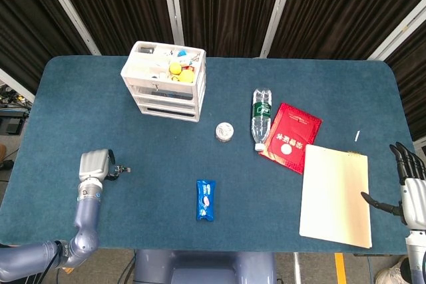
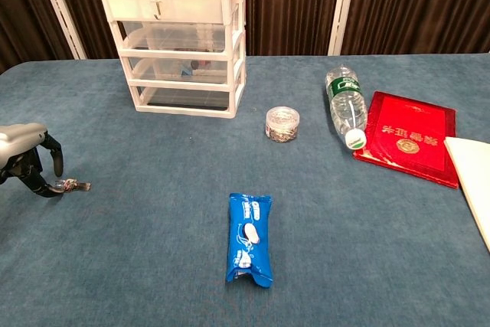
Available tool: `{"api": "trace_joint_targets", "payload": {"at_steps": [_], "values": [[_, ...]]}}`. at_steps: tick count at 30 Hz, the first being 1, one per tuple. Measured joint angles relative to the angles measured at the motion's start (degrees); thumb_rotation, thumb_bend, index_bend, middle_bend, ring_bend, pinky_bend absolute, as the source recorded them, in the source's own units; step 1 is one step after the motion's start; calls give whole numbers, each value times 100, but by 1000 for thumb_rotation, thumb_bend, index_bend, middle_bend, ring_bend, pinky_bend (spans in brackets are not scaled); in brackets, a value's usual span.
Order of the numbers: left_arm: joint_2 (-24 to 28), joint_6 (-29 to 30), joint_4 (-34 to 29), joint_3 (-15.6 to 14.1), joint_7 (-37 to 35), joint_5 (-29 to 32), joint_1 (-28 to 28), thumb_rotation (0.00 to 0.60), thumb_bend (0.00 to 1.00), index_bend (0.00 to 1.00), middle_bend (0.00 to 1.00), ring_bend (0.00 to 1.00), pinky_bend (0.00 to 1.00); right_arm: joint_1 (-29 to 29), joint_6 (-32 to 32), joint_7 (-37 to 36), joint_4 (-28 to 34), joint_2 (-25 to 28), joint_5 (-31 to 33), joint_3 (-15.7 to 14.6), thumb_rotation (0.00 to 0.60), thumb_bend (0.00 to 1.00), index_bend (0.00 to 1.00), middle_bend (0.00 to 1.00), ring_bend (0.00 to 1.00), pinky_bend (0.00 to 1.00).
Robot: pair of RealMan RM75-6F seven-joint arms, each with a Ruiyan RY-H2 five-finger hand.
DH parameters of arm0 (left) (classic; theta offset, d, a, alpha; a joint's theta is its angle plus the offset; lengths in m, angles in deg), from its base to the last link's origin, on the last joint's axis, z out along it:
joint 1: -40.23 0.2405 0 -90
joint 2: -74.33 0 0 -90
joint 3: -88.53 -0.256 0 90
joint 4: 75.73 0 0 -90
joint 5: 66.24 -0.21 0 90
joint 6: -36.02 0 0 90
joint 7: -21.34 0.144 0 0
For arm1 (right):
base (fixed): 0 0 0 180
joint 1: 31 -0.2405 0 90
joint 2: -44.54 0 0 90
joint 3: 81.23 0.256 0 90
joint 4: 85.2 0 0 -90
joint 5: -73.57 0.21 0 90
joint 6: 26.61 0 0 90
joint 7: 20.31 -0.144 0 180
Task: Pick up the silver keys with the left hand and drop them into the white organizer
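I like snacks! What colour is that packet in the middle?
The packet is blue with white on it, clearest in the chest view.

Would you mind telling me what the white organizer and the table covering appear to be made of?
The white organizer looks like moulded plastic: a glossy opaque white frame with see-through drawer fronts showing their contents. The table covering looks like dark blue felt or short-pile carpet: matte, with a faintly mottled, fuzzy texture.
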Motion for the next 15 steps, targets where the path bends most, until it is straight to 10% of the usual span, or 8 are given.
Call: {"api": "trace_joint_targets", "payload": {"at_steps": [15], "values": [[12, 80, -128, 100, 113, 408, -136, 600, 246, 494, 954, 844, 707, 2, -35, -3, -26, -26, -5, 17, 600, 65, 6, 0, 0, 0]]}}
